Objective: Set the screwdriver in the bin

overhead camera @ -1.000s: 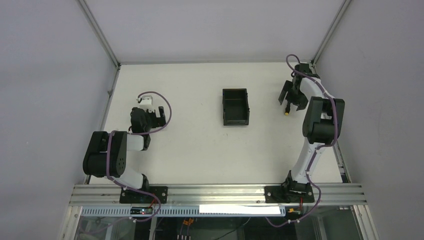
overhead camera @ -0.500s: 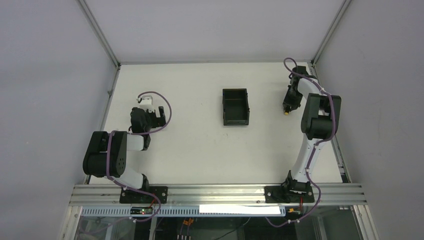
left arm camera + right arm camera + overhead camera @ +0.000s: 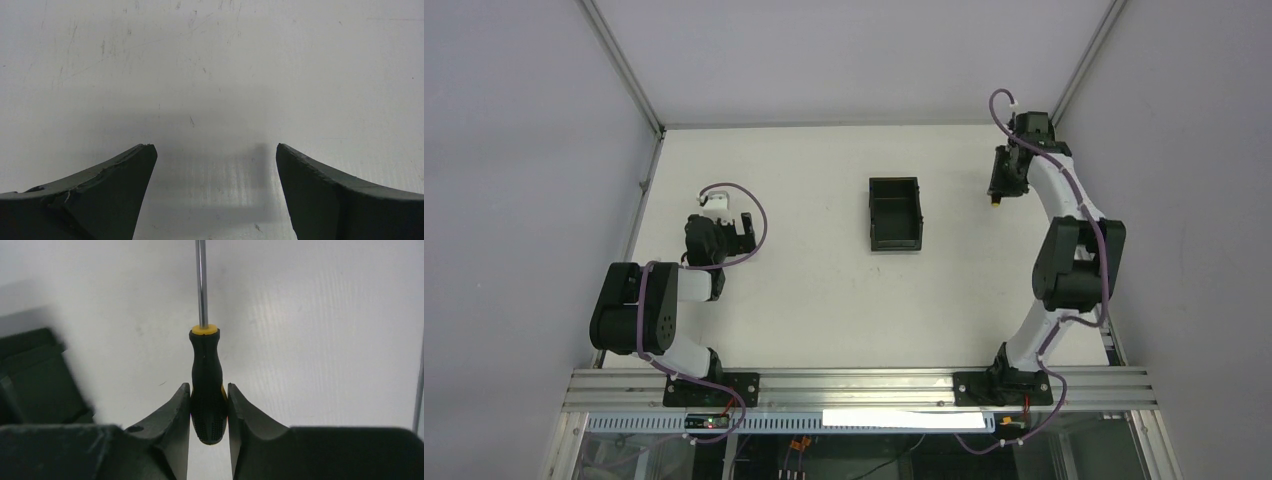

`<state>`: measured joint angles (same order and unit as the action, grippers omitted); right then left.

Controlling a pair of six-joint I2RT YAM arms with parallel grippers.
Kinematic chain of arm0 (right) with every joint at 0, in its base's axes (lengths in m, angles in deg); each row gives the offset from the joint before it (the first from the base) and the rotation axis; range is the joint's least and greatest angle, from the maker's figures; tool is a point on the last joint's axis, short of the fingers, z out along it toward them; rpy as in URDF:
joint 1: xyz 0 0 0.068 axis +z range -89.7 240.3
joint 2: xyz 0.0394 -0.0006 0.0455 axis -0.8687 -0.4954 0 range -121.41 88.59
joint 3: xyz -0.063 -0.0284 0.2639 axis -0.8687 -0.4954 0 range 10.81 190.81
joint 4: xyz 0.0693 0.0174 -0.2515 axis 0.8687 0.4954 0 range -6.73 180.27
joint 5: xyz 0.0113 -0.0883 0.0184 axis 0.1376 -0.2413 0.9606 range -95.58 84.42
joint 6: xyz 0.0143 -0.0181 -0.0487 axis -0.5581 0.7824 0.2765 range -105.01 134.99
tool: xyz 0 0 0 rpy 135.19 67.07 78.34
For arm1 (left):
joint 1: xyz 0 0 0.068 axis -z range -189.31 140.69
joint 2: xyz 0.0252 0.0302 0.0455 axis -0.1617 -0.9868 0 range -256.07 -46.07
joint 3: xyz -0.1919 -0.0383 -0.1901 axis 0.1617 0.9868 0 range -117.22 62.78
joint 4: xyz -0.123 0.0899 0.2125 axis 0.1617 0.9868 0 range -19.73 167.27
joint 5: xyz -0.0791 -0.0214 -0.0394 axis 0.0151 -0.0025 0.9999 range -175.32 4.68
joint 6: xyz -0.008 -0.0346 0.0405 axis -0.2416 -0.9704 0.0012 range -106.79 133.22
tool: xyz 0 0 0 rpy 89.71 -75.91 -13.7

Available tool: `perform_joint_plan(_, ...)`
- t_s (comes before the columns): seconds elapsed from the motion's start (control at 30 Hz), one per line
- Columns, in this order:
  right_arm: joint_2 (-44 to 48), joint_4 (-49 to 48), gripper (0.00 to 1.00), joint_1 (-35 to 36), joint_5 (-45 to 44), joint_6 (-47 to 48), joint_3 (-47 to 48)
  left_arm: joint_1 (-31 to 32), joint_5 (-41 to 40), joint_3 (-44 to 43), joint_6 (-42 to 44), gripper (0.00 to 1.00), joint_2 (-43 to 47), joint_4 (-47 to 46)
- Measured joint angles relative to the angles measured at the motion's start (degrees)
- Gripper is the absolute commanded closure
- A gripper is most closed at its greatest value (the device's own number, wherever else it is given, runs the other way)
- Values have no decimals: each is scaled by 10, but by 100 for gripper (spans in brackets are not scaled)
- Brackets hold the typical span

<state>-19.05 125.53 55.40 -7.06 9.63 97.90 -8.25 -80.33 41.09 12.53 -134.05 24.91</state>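
The screwdriver (image 3: 205,371) has a black handle with a yellow collar and a thin metal shaft pointing away from the wrist camera. My right gripper (image 3: 209,386) is shut on the handle's lower part. From above, that gripper (image 3: 1005,178) is near the table's far right corner, and the screwdriver's (image 3: 995,201) yellow end pokes out below it. The black open-top bin (image 3: 894,212) stands at the table's middle, left of the right gripper; its dark wall (image 3: 35,372) shows at the left of the right wrist view. My left gripper (image 3: 212,150) is open over bare table, far left (image 3: 724,222) of the bin.
The white table (image 3: 824,290) is walled by grey panels with metal posts at the far corners (image 3: 1054,118). The table's right edge runs close beside the right arm (image 3: 1074,250). An aluminium rail (image 3: 854,385) carries both arm bases at the near edge.
The right gripper's jaws have shut on the screwdriver's handle. The right arm has then stretched toward the far edge, carrying the screwdriver with it. The left arm has not moved.
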Motion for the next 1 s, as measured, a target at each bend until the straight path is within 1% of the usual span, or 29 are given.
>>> perform_joint_plan(0.1,87,-9,94,41,35,39,-20,0,0,0,0,1,0,0)
perform_joint_plan(0.2,144,-22,93,101,61,73,-33,0,0,0,0,1,0,0)
perform_joint_plan(0.33,180,-34,91,193,96,115,-50,0,0,0,0,1,0,0)
perform_joint_plan(0.43,179,-36,90,242,110,141,-68,0,0,0,0,1,0,0)
perform_joint_plan(0.6,156,-35,90,284,110,167,-78,0,0,0,0,1,0,0)
perform_joint_plan(0.9,83,-50,85,303,89,177,-81,0,0,0,0,1,0,0)
perform_joint_plan(1.0,64,-58,80,306,83,177,-85,0,0,0,0,1,0,0)
